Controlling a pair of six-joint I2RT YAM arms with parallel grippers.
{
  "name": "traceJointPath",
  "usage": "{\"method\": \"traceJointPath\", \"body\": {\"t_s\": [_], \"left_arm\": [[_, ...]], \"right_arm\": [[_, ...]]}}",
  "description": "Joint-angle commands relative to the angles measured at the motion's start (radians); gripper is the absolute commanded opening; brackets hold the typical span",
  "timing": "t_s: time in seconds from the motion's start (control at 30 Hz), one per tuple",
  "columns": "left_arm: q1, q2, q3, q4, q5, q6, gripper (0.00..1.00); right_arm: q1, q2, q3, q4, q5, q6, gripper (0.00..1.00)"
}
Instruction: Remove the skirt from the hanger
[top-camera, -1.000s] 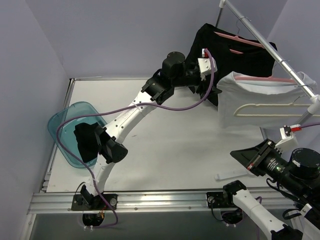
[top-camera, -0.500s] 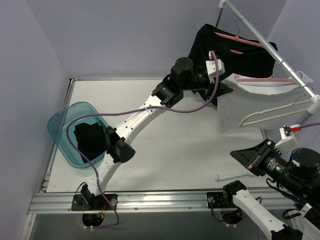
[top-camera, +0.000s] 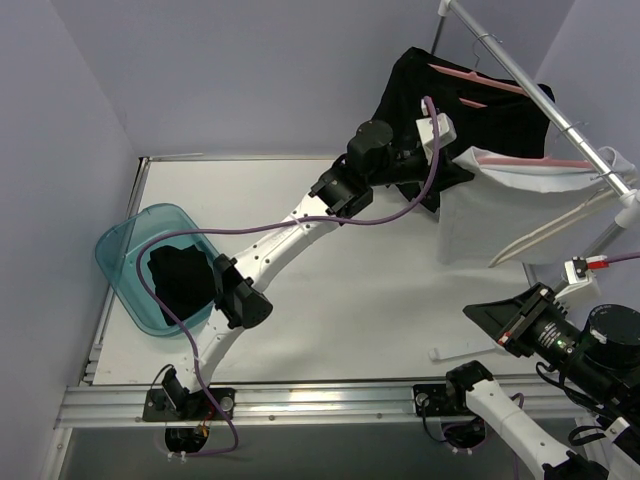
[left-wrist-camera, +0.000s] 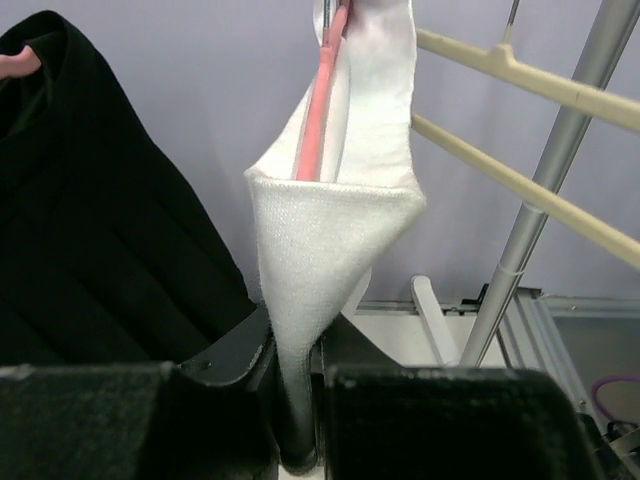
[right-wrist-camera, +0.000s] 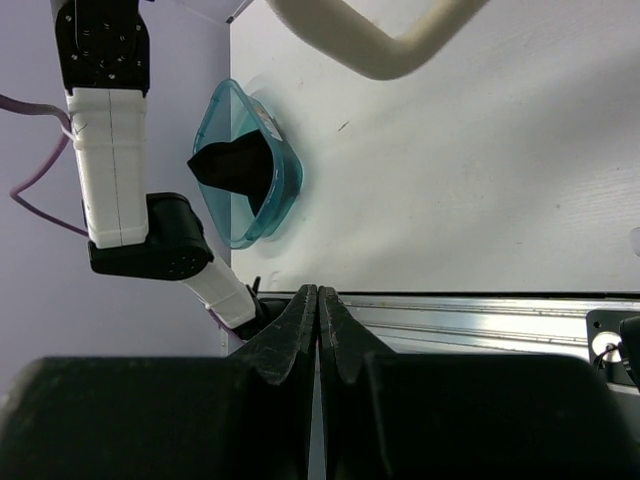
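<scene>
Left gripper (left-wrist-camera: 298, 345) is clamped on a pinched corner of the white fabric skirt (left-wrist-camera: 335, 230); the cloth is drawn into a taut cone running down into the jaws. The skirt's top edge is on the slim pink hanger (left-wrist-camera: 325, 90), which hangs from the slanted metal rail (top-camera: 540, 90) at the far right of the white table (top-camera: 330, 300).

Crowding around it:
- Black garment (top-camera: 470, 90) on its own pink hanger sits just beside the skirt on the far side. My left wrist is right against it.
- Empty cream plastic hanger (top-camera: 545, 232) hangs tilted on the near side of the skirt, its bars close to the cloth.

Right gripper (right-wrist-camera: 318, 300) has its fingers pressed together, holding nothing. It is held high at the near right, well apart from the rail.

Translucent teal bin (top-camera: 125, 240) at the table's left edge has a black cloth (top-camera: 180, 280) in it.
</scene>
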Motion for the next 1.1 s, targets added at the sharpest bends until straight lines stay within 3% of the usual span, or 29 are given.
{"method": "traceJointPath", "body": {"t_s": [0.0,0.2,0.33,0.63,0.77,0.93,1.07], "left_arm": [[-0.001,-0.046,0.015,0.196,-0.034,-0.125,0.02],[0.038,-0.059,-0.025,0.376,-0.023,-0.293,0.02],[0.044,-0.072,-0.017,0.336,-0.012,-0.287,0.02],[0.058,-0.267,-0.341,0.373,0.022,-0.258,0.02],[0.076,-0.355,-0.514,0.502,0.023,-0.294,0.02],[0.093,-0.442,-0.658,0.540,0.016,-0.301,0.02],[0.096,-0.439,-0.622,0.502,0.037,-0.317,0.02]], "right_arm": [[0.006,0.007,-0.003,0.022,0.012,0.000,0.00],[0.006,0.004,0.021,0.009,0.021,0.002,0.00],[0.009,0.001,0.032,0.005,0.029,0.002,0.00],[0.017,-0.011,0.023,0.005,0.035,-0.004,0.00],[0.031,-0.014,0.011,0.005,0.037,-0.007,0.00],[0.049,-0.011,0.007,0.006,0.038,-0.017,0.00],[0.060,-0.010,0.003,0.015,0.043,-0.021,0.00]]}}
